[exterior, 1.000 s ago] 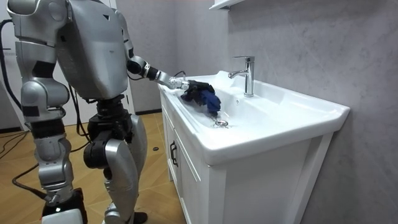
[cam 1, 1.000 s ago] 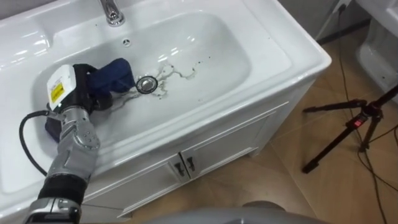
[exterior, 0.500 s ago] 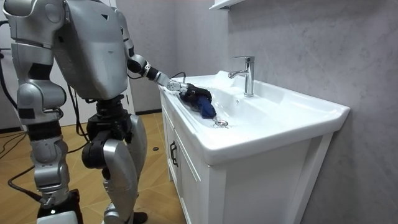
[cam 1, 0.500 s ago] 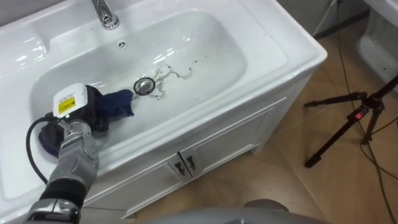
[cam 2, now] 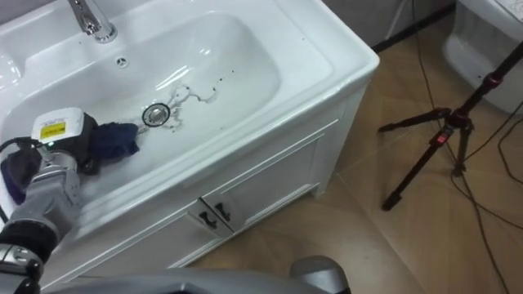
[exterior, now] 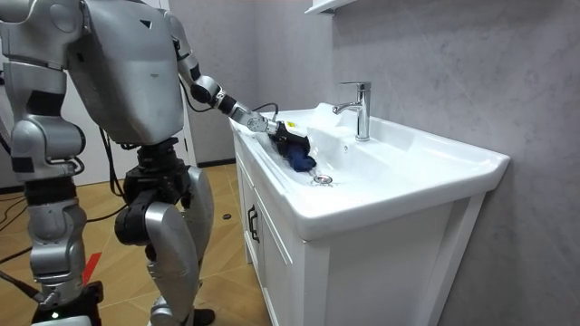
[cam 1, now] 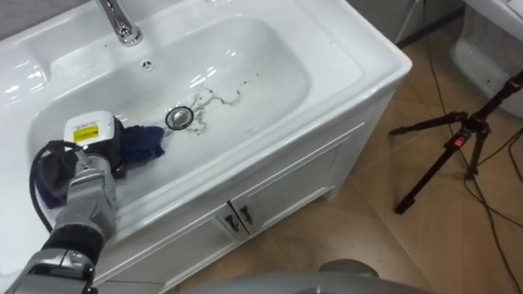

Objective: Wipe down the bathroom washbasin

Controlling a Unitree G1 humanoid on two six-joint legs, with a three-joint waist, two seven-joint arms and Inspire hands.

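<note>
The white basin (cam 1: 270, 73) is set in a cabinet top, with a chrome tap (cam 1: 118, 20) at the back and a round drain (cam 1: 177, 118) in the middle. Dark smears (cam 1: 219, 96) lie on the bowl just right of the drain. My left hand (cam 1: 102, 145) is down in the bowl's left part, shut on a dark blue cloth (cam 1: 144, 144) that reaches toward the drain. In the room view the cloth (exterior: 299, 158) hangs from the left hand (exterior: 272, 127) over the bowl. My right hand (exterior: 62, 308) hangs low at the room view's left edge.
I stand at the front of the white cabinet, whose two doors (cam 1: 245, 216) are closed. A black tripod (cam 1: 458, 147) stands on the wooden floor to the right, with cables around it. A white fixture (cam 1: 490, 49) sits at the far right.
My left hand has lowered the cloth a little in the left part of the bowl. The eye view has shifted as well.
</note>
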